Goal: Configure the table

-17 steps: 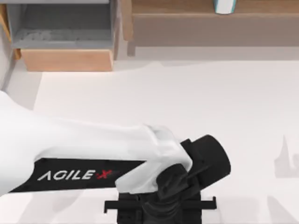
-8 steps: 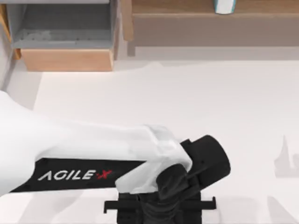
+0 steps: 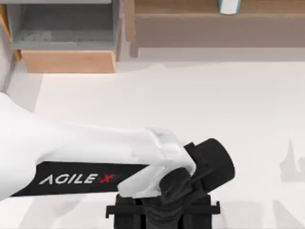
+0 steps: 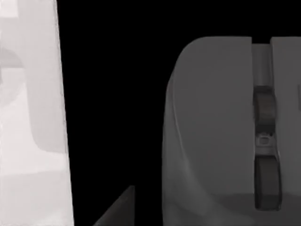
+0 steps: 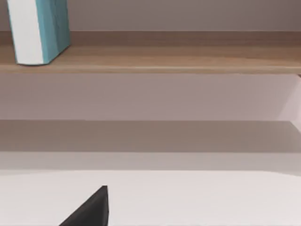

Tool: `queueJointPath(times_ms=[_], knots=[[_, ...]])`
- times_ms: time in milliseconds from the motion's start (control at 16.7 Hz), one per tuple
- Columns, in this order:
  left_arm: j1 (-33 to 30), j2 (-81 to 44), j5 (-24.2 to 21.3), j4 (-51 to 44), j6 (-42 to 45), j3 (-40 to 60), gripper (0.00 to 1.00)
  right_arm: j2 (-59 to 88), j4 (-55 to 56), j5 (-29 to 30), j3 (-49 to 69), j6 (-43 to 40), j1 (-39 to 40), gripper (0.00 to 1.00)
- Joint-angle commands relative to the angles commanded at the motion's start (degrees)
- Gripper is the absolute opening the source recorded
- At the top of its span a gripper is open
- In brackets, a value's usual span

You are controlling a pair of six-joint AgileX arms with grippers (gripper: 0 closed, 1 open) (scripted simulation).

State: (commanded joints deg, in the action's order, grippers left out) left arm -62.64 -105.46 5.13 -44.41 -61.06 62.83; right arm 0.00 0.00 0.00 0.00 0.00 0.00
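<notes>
Your left arm has barely shifted in the past second, its gripper (image 3: pixel 163 215) hanging low over the white table's (image 3: pixel 200 105) near edge.

Close below its wrist camera lies a grey computer mouse (image 4: pixel 221 136). You cannot tell how the fingers stand. A wooden shelf (image 5: pixel 155 59) holds a teal-and-white book (image 5: pixel 37 30).

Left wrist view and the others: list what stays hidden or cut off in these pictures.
- Left gripper: in the top view it sits at the bottom edge, under the arm's own wrist, so the jaws' state is unreadable.
- Grey computer mouse: cut off by the left wrist view's edges; its surroundings are black.
- Teal-and-white book on the wooden shelf: its top is cropped in the right wrist view.
- Table: the near-left part lies beneath the left arm.
</notes>
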Motion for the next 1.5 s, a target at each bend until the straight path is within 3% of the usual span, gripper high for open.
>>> queueJointPath(times_ms=[540,780,1080,1500], knots=[[0.0,0.0,0.0,0.0,0.0,0.0,1.0,0.0,0.0,0.0,0.0,0.0,0.0,1.0],[3.4,2.1,-2.3,5.2,5.3,-1.3,1.0,0.0,0.0,0.0,0.0,0.0,0.0,1.0],[15.2,6.2,-9.9,22.5,23.2,-7.5,1.0,0.0,0.0,0.0,0.0,0.0,0.0,1.0],[40.8,10.6,-25.8,58.2,61.5,-21.4,1.0,0.0,0.0,0.0,0.0,0.0,0.0,1.0]])
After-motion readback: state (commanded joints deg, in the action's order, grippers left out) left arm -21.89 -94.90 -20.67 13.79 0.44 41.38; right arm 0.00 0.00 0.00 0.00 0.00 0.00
